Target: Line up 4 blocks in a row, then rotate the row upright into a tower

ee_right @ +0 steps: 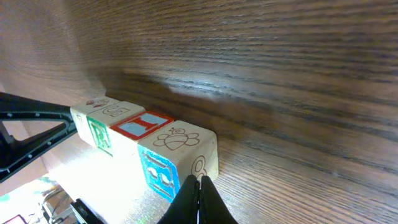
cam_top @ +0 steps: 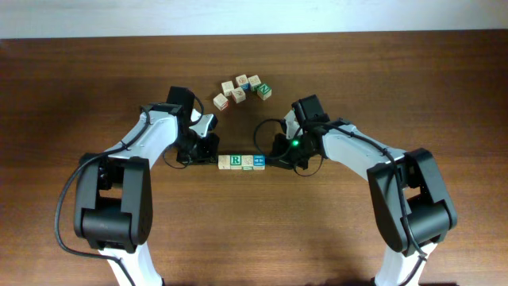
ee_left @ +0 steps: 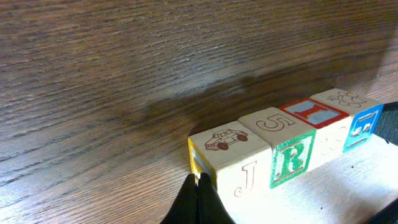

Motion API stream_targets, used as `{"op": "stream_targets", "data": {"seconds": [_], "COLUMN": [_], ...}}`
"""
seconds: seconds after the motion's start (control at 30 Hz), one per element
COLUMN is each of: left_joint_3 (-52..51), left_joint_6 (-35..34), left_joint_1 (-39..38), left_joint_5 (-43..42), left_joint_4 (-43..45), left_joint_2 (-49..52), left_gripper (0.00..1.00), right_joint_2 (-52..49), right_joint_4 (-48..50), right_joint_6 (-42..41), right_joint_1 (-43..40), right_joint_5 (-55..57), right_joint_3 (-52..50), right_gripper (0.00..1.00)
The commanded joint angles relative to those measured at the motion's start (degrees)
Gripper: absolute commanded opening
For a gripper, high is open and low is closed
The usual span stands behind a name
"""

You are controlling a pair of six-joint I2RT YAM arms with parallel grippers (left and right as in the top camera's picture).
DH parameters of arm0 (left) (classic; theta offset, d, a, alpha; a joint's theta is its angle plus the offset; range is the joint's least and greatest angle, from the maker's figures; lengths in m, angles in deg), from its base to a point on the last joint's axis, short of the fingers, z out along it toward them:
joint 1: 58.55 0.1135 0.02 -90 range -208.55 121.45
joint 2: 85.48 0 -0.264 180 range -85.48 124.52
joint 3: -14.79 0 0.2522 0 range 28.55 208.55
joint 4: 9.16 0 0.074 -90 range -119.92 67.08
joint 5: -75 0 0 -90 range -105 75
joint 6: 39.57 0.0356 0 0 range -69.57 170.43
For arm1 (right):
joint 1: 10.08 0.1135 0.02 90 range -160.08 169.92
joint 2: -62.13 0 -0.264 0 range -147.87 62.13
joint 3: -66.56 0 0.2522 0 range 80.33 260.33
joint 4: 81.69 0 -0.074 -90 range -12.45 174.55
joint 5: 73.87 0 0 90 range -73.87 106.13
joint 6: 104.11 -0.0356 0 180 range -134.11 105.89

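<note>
The brown surface [cam_top: 397, 71] carries four blocks [cam_top: 240, 161] in a row at its centre, touching end to end. Loose cubes [cam_top: 242, 90] cluster farther off. The left tool [ee_left: 198, 199], fingers together, meets the row's left end. The right tool [ee_right: 199, 199], also together, meets its right end.

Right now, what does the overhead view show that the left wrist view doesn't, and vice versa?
Only overhead: the loose cluster of cubes lying apart from the row, farther from the robot. Only left wrist: the carved car and the J on the end block, too small to read from above. Both: the row of four blocks with its green R, and the left gripper shut at the row's end.
</note>
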Motion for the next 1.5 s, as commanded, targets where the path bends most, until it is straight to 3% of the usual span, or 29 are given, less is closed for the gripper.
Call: {"op": "stream_targets", "data": {"seconds": [0.0, 0.73, 0.93, 1.0, 1.2, 1.4, 1.47], "left_joint_3": [1.2, 1.2, 1.2, 1.2, 1.2, 5.6, 5.7], "left_joint_6": [-0.6, -0.6, -0.6, -0.6, -6.2, -6.1, 4.1], "left_joint_1": [-0.1, -0.4, -0.4, -0.4, -0.4, -0.4, -0.2], "left_joint_5": [-1.0, -1.1, -1.0, -1.0, 15.7, 18.1, 7.5], "left_joint_4": [0.1, 0.0, -0.1, -0.1, -1.7, -7.1, -7.1], "left_joint_2": [0.2, 0.2, 0.2, 0.2, 0.2, 0.2, 0.2], "left_gripper": [0.0, 0.0, 0.0, 0.0, 0.0, 0.0, 0.0], "right_joint_2": [-0.8, 0.1, 1.6, 1.5, 1.4, 1.4, 1.4], "right_joint_4": [0.2, 7.0, 7.0, 4.0, 1.9, 1.0, 1.0], "right_joint_6": [1.1, 6.2, 6.3, 0.4, -3.0, -1.2, -0.8], "right_joint_1": [1.2, 5.0, 6.9, 6.8, 6.6, 5.2, 5.1], "right_joint_5": [-1.0, -6.9, -3.9, 2.3, 6.5, 5.4, 4.9], "right_joint_3": [-0.2, 0.4, 0.7, 0.7, 0.6, 0.6, 0.5], "right_gripper": [0.04, 0.04, 0.04, 0.04, 0.04, 0.04, 0.04]}}
